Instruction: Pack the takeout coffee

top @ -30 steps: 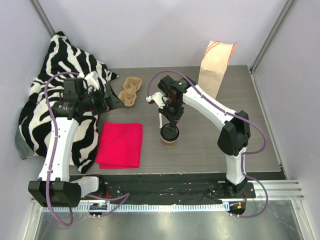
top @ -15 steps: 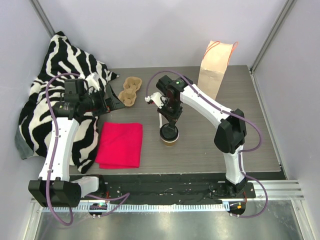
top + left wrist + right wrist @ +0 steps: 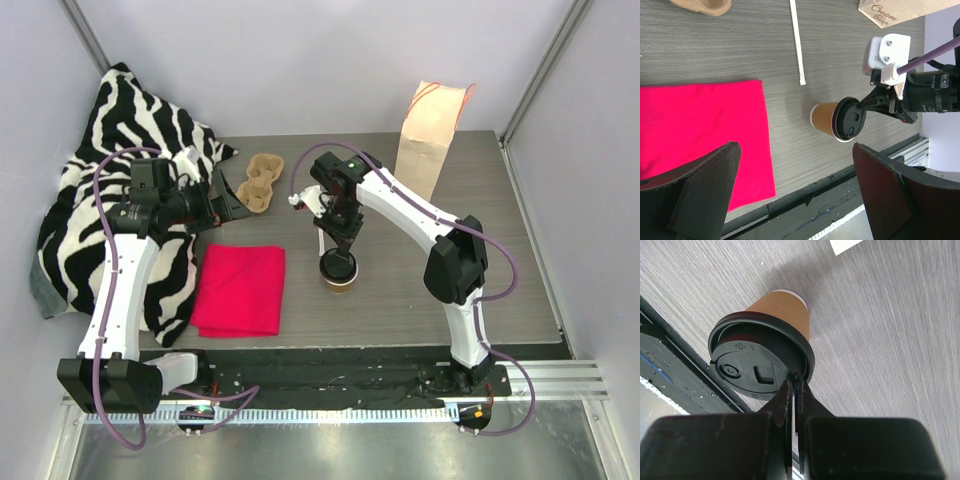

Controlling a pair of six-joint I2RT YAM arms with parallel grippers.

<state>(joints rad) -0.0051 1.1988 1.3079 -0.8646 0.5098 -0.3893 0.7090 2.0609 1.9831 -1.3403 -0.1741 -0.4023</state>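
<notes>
Wrist view confirms right end effector (image 3: 794, 385) pinched shut on lid (image 3: 747, 365) rim; left end effector (image 3: 795, 147) wide open.

The right hand (image 3: 336, 250) has edged left (its elbow (image 3: 455, 262) swinging left further).

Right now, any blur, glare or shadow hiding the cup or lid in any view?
Top external: even light, sharp, cup small. Left wrist: cup crisp, own fingers dark and soft. Right wrist: lid embossing legible, no glare; right tool a blurred black mass in front.
</notes>
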